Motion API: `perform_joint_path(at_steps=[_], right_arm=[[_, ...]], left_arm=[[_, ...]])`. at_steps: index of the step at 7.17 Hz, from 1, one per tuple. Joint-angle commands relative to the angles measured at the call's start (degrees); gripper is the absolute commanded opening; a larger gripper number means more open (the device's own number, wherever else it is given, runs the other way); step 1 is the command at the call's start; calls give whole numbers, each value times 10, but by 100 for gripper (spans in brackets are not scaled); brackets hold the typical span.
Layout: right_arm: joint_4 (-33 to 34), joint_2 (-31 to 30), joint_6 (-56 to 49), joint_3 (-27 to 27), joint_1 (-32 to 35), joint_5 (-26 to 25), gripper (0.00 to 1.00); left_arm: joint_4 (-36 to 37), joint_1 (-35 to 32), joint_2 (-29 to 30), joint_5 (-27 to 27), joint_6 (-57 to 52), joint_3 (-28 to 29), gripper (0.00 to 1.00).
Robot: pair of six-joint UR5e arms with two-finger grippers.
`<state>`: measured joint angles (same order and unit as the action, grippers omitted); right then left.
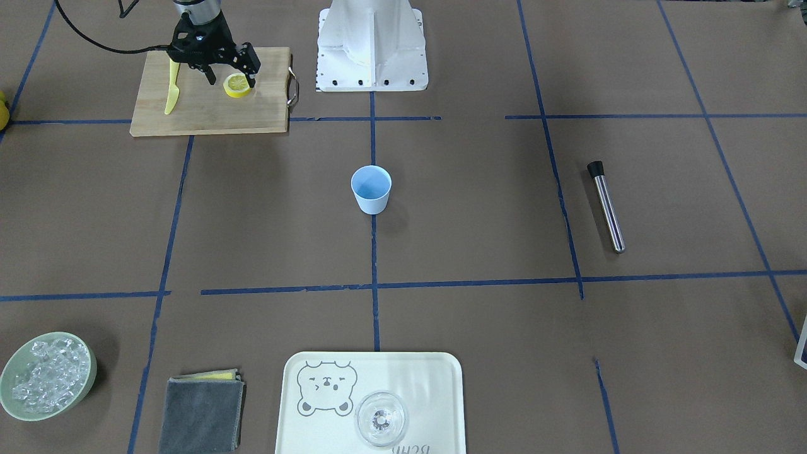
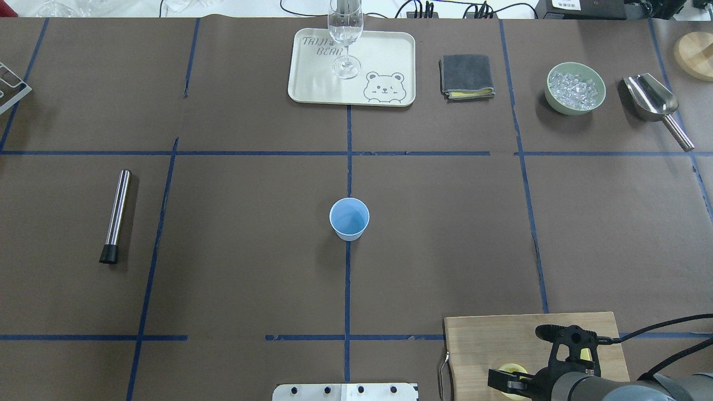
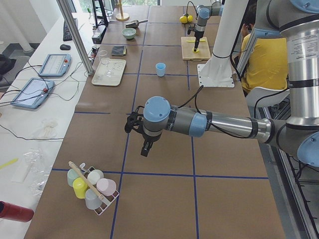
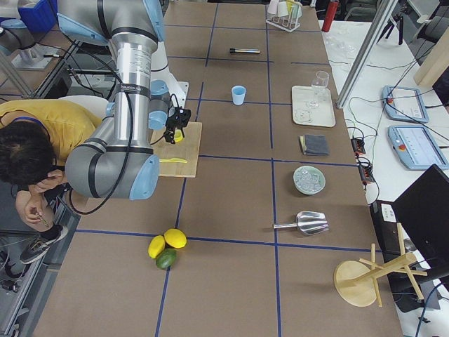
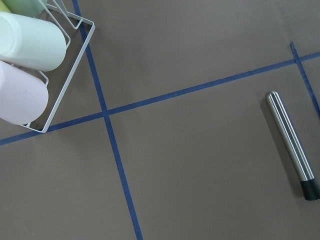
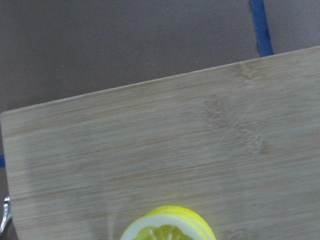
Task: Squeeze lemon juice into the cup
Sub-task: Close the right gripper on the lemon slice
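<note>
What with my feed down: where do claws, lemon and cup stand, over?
Right claw open, straddling lemon on board. Left claw far off, state unclear. Cup upright mid-table. Knife beside lemon, apart.

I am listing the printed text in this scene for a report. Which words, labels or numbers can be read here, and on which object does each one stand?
"TAIJI BEAR": printed on the cream tray, near a drawn bear face; the first word is less clear.
White label on the black box at the table's far edge: too small to read.
The blue cup and the wooden cutting board show no text.
</note>
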<state>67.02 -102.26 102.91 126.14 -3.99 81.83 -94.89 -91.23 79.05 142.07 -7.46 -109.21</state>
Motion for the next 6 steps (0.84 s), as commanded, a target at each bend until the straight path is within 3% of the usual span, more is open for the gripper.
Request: perform_joint_path(at_steps=[1,4,6], right_arm=[[0,1,0,-1,-3,0,99],[-1,0,0,-5,-6,0,95],[-1,0,0,-2,-5,0,67]], left_arm=[[-5,0,-2,0,0,0,100],[-13,0,-3,0,0,0,100],[-13,0,-3,0,0,0,100]])
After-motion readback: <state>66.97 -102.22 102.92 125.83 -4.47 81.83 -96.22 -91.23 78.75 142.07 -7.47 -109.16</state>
